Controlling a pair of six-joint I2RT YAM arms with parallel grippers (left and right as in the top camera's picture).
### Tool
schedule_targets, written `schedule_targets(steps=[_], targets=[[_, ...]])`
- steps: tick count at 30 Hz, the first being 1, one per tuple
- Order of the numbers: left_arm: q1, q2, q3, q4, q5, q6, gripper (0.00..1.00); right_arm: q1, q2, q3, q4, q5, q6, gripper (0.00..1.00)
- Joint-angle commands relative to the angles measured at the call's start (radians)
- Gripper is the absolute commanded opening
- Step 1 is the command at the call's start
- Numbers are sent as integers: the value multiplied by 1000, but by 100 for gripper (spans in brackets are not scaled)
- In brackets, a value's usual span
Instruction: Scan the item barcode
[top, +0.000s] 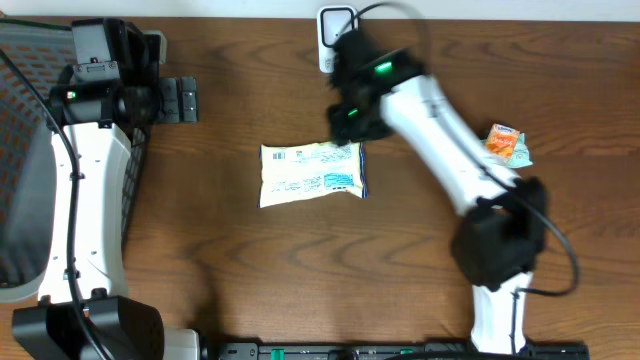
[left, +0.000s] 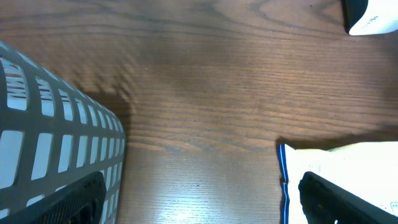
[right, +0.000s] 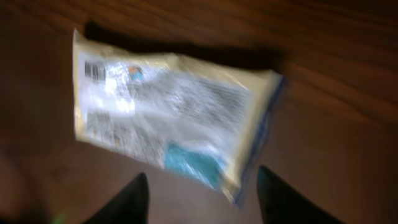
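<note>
Dark brown wood-grain table (top: 250, 270), seen from overhead. A grey perforated plastic basket (top: 18, 150) sits at its left edge.

A flat pale-yellow plastic packet with blue print (top: 312, 172) lies near the middle of the table, long side running left to right. In the right wrist view, which is blurred, a small black barcode (right: 94, 71) faces up in one corner of the packet (right: 168, 112).

Right end effector (top: 347, 125) hangs over the packet's far right corner. In its own camera the two dark fingers (right: 138, 200) stand moderately apart with nothing gripped. One corner of the packet shows in the gap between them, lower down on the table.

Left end effector (top: 180, 100) is at the far left, just beside the basket and well apart from the packet, with its jaws spread wide and empty. Its camera shows the basket wall (left: 56, 130) on one side and the packet's blue-trimmed edge (left: 348, 158) on the other.

A white boxy device stands at the far edge. A small orange wrapper (top: 507, 143) lies to the right.
</note>
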Motion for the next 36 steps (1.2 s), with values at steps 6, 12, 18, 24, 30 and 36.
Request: schedule_targets(steps=[6, 12, 18, 24, 30, 36], targets=[[-2, 2, 12, -2, -5, 13, 98, -167, -5, -230, 91, -357, -108, 65], [-2, 2, 12, -2, -5, 13, 98, -170, -5, -463, 374, -520, -38, 72], [-2, 2, 12, -2, -5, 13, 97, -149, -5, -565, 550, -518, 61, 75], [-2, 2, 12, -2, -6, 13, 98, -123, 10, -625, 671, -519, 134, 77], [-2, 2, 12, -2, -5, 13, 98, -73, 65, -628, 742, -519, 175, 72], [-2, 2, 12, -2, -5, 13, 98, -62, 97, -628, 795, -519, 230, 59]])
